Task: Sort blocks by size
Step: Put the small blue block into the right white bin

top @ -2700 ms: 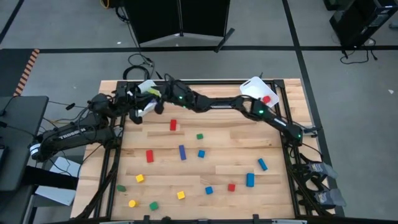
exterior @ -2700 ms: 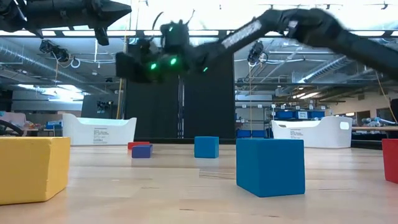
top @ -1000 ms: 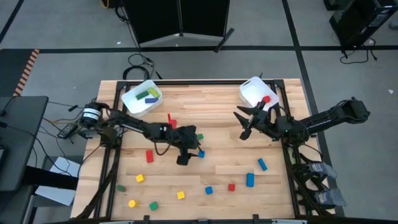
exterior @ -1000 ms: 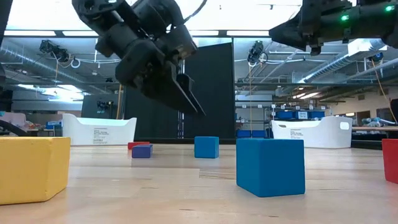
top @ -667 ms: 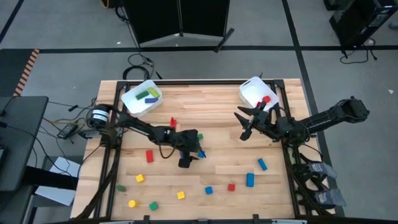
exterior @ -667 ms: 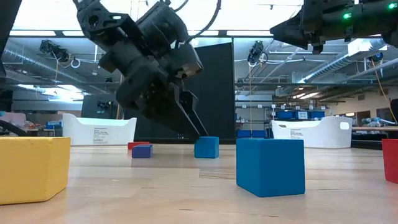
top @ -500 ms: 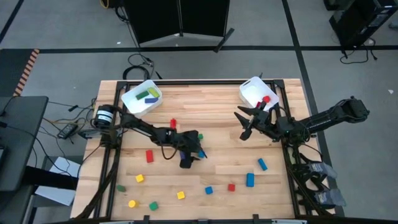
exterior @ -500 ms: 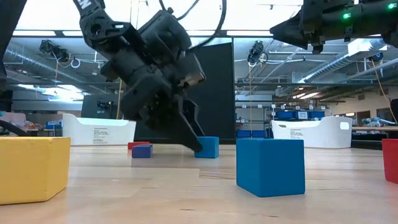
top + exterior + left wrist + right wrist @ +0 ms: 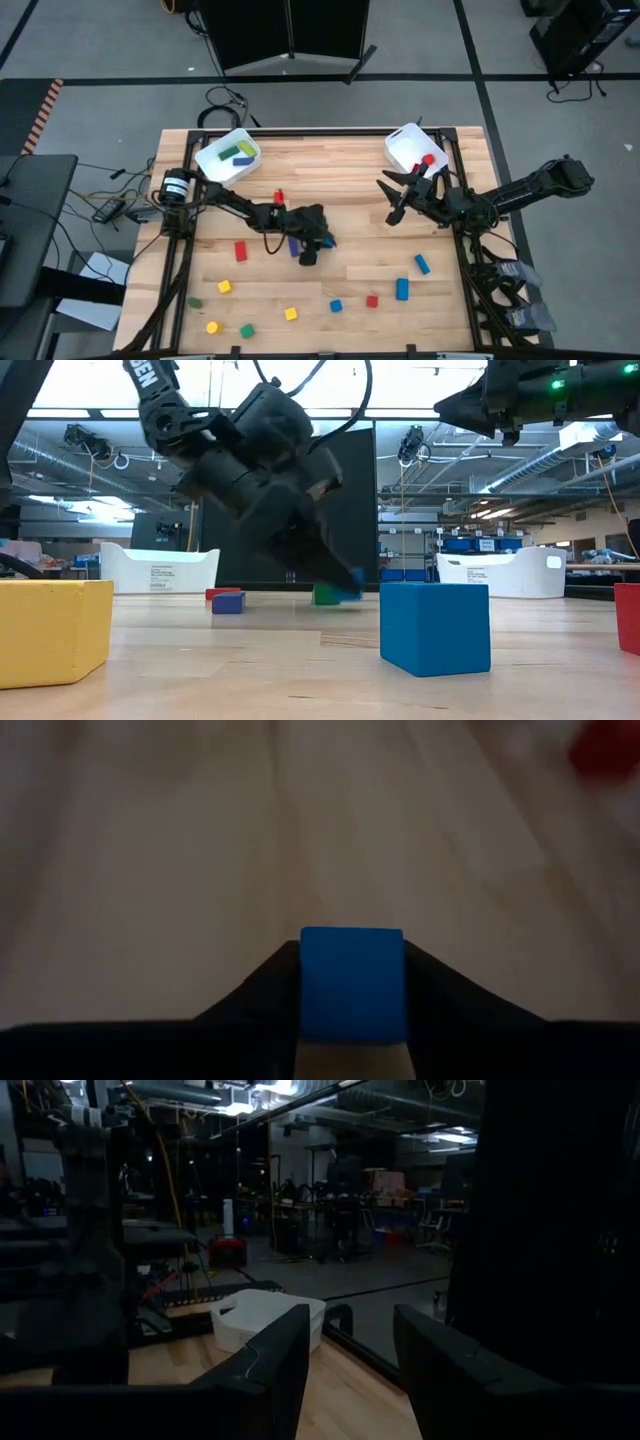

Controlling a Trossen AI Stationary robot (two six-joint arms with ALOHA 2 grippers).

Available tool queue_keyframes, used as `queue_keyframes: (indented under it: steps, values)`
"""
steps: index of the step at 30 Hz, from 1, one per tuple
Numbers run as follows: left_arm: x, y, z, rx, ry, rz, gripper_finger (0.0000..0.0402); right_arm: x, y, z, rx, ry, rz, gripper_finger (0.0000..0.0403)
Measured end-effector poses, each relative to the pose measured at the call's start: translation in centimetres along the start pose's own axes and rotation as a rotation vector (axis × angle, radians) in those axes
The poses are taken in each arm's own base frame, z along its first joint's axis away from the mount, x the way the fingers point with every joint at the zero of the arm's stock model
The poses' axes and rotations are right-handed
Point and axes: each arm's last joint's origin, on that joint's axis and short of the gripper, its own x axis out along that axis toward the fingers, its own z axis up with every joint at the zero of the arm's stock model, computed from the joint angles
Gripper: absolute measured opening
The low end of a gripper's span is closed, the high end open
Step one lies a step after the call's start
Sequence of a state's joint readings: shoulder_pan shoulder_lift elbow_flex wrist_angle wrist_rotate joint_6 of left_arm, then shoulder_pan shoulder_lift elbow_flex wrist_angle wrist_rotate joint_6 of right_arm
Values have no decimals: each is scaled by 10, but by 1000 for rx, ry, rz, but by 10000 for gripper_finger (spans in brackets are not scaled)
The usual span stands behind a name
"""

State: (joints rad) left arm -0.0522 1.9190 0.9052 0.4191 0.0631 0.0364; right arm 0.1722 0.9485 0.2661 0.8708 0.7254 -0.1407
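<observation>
High view: the wooden tabletop (image 9: 360, 160) carries two white bins, the left bin (image 9: 228, 158) holding a green bar and a blue one, the right bin (image 9: 416, 148) a red block. The left gripper (image 9: 318, 243) is at mid-table, its fingers (image 9: 255, 995) closed on a blue cube (image 9: 352, 984), which looks just off the wood, though that's blurred. The right gripper (image 9: 389, 199) hangs near the right bin, fingers (image 9: 275, 1355) apart and empty. Other small blocks (image 9: 290, 313) lie scattered along the near side.

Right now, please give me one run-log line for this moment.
left claw: shut on blue cube, mid-table | right claw: open, empty, waiting near right bin | phase: pick
</observation>
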Motion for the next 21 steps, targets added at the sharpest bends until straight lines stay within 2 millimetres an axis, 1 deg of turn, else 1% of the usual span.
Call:
queue_keyframes:
  steps: [3, 6, 10, 11, 13, 17, 21]
  values:
    - [1, 9, 21, 7, -77, 21, 135, -2, 2, 3, -12, -21, 12, 158]
    - [1, 25, 46, 14, -146, 55, 135, -5, 5, 8, -29, -60, 30, 158]
    - [-6, 64, 78, 11, -254, 152, 135, -10, 9, 20, -54, -124, 56, 158]
    - [-7, 76, 87, 3, -286, 179, 135, -11, 10, 24, -65, -143, 61, 158]
    - [-6, 98, 99, -12, -324, 188, 135, -13, 12, 33, -82, -181, 65, 158]
    - [7, 138, 121, -48, -394, 182, 135, -15, 16, 47, -115, -233, 65, 158]
    - [29, 175, 139, -104, -428, 156, 135, -16, 19, 54, -138, -248, 76, 158]
